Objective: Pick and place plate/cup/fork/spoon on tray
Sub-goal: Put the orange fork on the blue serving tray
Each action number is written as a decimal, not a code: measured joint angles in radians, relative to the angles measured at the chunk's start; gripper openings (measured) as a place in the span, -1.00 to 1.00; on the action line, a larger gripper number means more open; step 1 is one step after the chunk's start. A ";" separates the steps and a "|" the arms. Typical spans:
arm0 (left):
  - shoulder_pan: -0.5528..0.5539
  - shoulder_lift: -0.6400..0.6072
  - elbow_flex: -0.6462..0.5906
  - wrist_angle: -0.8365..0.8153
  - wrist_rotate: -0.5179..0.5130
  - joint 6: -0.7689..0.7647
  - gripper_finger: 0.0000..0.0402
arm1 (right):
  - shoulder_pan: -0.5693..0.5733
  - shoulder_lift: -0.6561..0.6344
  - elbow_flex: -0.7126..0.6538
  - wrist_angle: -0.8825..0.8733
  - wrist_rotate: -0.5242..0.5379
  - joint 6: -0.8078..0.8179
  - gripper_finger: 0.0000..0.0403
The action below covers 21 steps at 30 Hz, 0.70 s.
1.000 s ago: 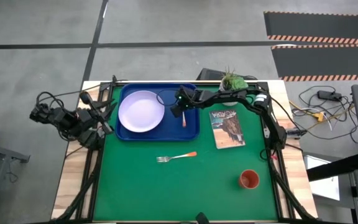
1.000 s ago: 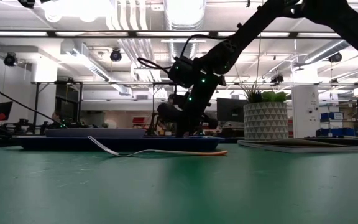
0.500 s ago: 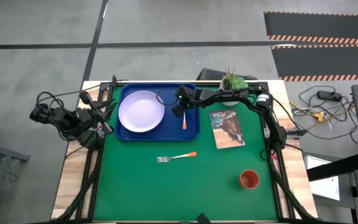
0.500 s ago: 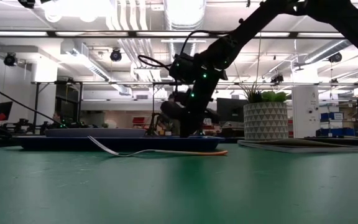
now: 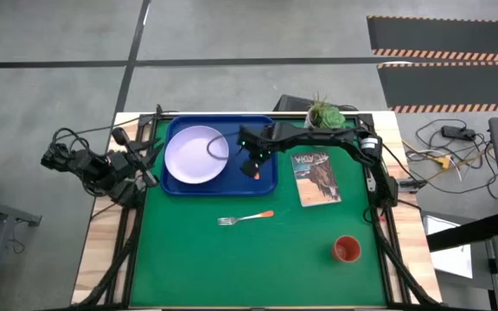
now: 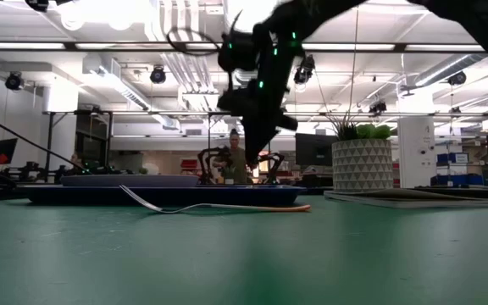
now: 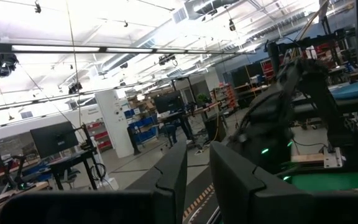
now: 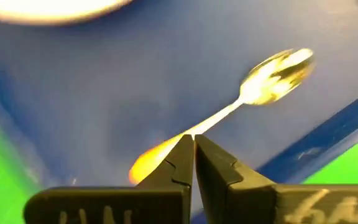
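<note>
The right tool (image 5: 249,163) hangs above the blue tray (image 5: 264,185) at its right part, just beside the lavender plate (image 5: 195,155) that lies in the tray's left half; its fingers (image 8: 185,163) are pressed together with nothing between them, and the spoon (image 8: 272,84) lies flat on the tray floor beneath, bowl toward the tray rim and orange handle reaching under the fingertips; in the low view the tool sits raised clear of the tray; so the spoon step reads as done, with 2 of the 4 items placed. The fork (image 5: 245,218) lies on the green surface (image 5: 232,268) a little in front of the tray, prongs to the robot's left, and the cup (image 5: 346,250) stands upright well apart toward the front right, near the booklet (image 5: 316,178). The left tool (image 7: 194,177) waits off the surface's left edge, fingers parted a little and empty. The next move likely calls for the right arm to swing over the fork, open its fingers, and come down across the thin handle; a flat, low item like that will need a close, square pinch.
</note>
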 joint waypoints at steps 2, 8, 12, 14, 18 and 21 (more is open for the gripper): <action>0.000 0.004 0.000 -0.001 0.000 -0.001 -0.72 | 0.042 -0.002 0.034 -0.085 -0.041 -0.025 -0.96; 0.000 0.021 0.000 -0.001 0.000 -0.009 -0.72 | 0.193 -0.003 0.038 -0.100 -0.148 -0.052 -0.96; 0.000 0.027 0.000 0.002 0.000 -0.026 -0.72 | 0.297 -0.004 0.001 -0.051 -0.158 -0.042 -0.96; 0.000 0.029 0.000 0.000 0.000 -0.025 -0.72 | 0.343 -0.003 -0.009 -0.021 -0.138 -0.002 -0.95; 0.000 0.030 0.000 0.001 0.000 -0.027 -0.72 | 0.401 -0.003 -0.018 0.068 -0.099 0.054 -0.89; 0.000 0.038 0.000 -0.001 0.000 -0.044 -0.72 | 0.430 0.007 -0.018 0.136 -0.061 0.057 -0.77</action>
